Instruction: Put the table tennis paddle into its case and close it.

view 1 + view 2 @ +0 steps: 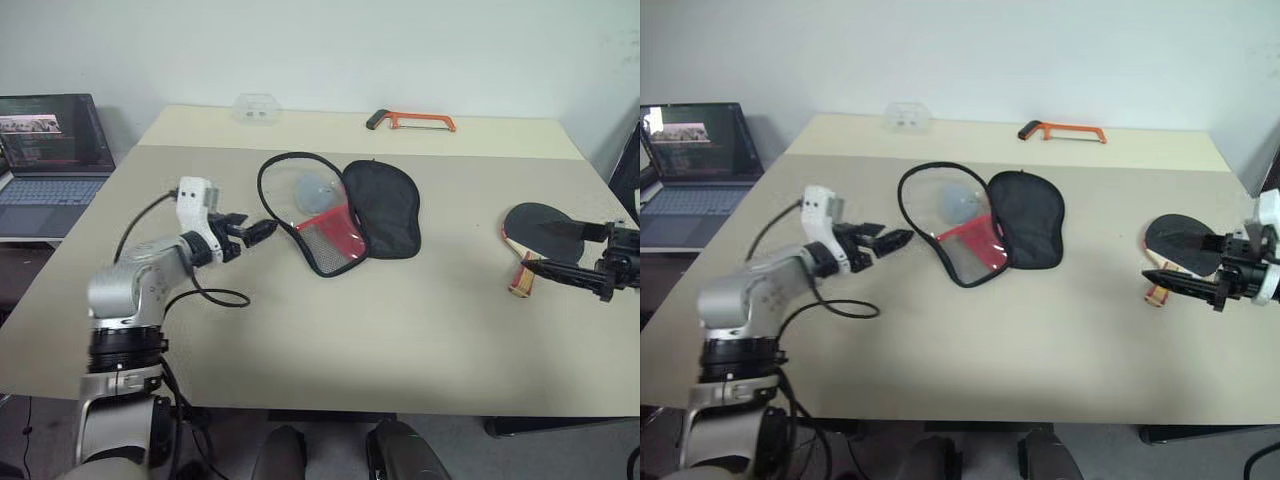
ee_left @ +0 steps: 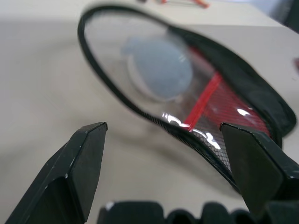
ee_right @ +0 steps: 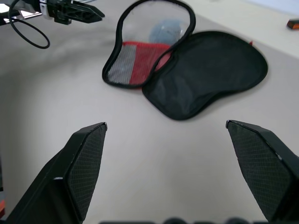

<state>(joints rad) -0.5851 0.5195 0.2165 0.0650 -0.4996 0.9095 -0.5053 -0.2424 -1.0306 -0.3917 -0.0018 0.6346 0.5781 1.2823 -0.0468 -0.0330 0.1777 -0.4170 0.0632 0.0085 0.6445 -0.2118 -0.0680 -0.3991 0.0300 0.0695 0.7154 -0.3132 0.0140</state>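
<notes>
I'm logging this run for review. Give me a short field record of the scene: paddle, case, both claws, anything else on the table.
paddle: table tennis paddle lies flat on the table at the robot's right, outside the case
case: case unzipped and spread open mid-table, clear half beside black half
left claw: left claw open, empty, pointing at the case's near rim
right claw: right claw open, empty, above the paddle
other: hacksaw at far edge; laptop beside the table

Orange hacksaw (image 1: 412,121) and clear plastic box (image 1: 257,106) at table (image 1: 300,330) far edge; laptop (image 1: 48,150) left.
</notes>
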